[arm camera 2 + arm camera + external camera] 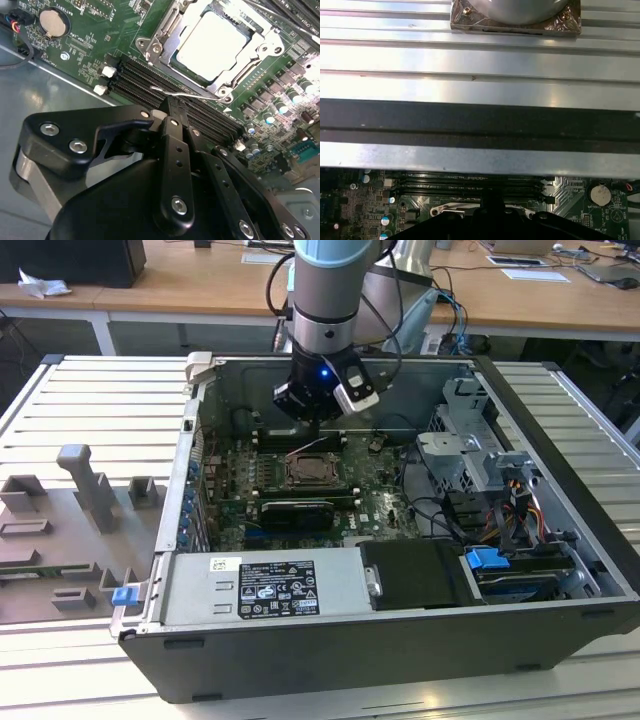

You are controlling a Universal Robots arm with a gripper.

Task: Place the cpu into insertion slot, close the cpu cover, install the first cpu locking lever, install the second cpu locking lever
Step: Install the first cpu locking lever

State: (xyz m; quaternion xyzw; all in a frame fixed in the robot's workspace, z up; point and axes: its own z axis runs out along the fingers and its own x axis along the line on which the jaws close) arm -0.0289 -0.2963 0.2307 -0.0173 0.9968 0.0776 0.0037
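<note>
The cpu (pixel 212 42), a pale square chip, lies in the insertion slot (pixel 310 471) on the green board. The silver cpu cover (pixel 162 32) lies down around it, with the chip showing through its window. A thin wire locking lever (pixel 187 94) stands free along the socket's edge, just in front of my fingertips. My gripper (pixel 170 107) looks shut, with its tips right at that lever. In the exterior view the gripper (pixel 315 420) hangs just behind the socket, and a raised lever (pixel 312 446) shows below it.
Black memory slots (pixel 150 80) run under the gripper beside the socket. A coin battery (pixel 52 22) sits on the board. The open case has a grey power supply (pixel 265 585) at the front and a drive cage with cables (pixel 480 470) at the exterior view's right.
</note>
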